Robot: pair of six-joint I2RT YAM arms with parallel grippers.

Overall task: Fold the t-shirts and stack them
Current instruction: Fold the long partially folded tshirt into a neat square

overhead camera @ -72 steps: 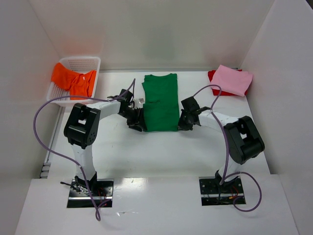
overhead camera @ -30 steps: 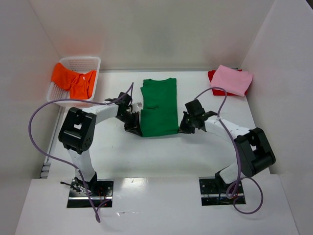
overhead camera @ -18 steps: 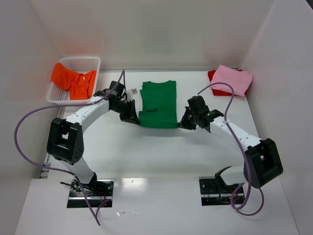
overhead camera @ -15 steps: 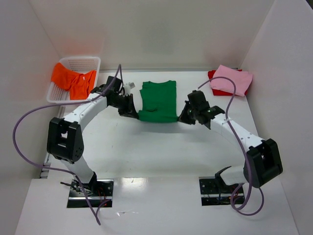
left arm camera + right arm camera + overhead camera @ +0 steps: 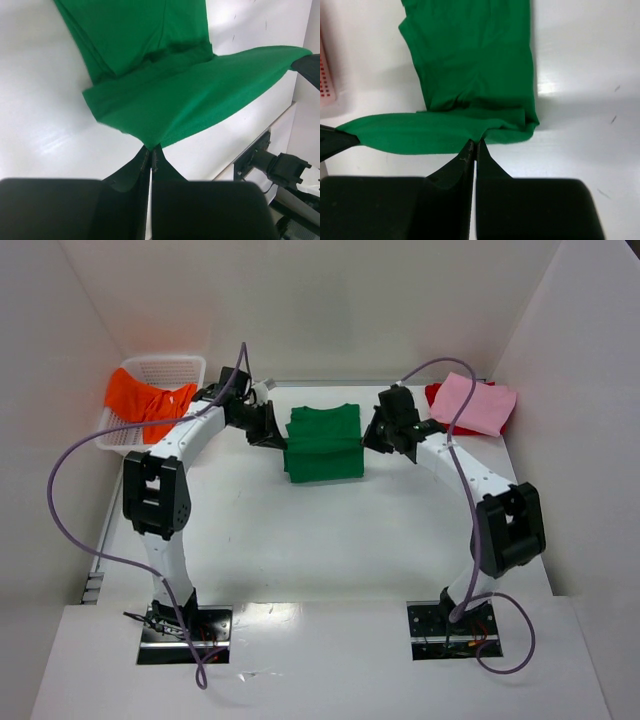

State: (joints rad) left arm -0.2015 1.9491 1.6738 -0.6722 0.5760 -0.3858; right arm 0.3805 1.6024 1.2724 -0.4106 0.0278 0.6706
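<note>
1. Landmark: white mesh basket (image 5: 165, 367), far left corner of the table (image 5: 300, 535).
2. The green t-shirt (image 5: 323, 443) lies on the table well right of the basket, collar toward the back wall. Its near hem is raised and stretched taut between both grippers, above the rest of the shirt.
3. The left gripper (image 5: 272, 434) is at the shirt's basket-side edge, jaws pinched tight on one hem corner.
4. The right gripper (image 5: 371, 438) is at the edge away from the basket, jaws pinched tight on the other hem corner.
5. The orange t-shirt (image 5: 140, 405) is crumpled in the basket, draped over its left rim.
6. The pink t-shirt (image 5: 474, 403) is folded, far right of the basket, and rests on the red t-shirt (image 5: 434, 393). Only the red shirt's edges show.
</note>
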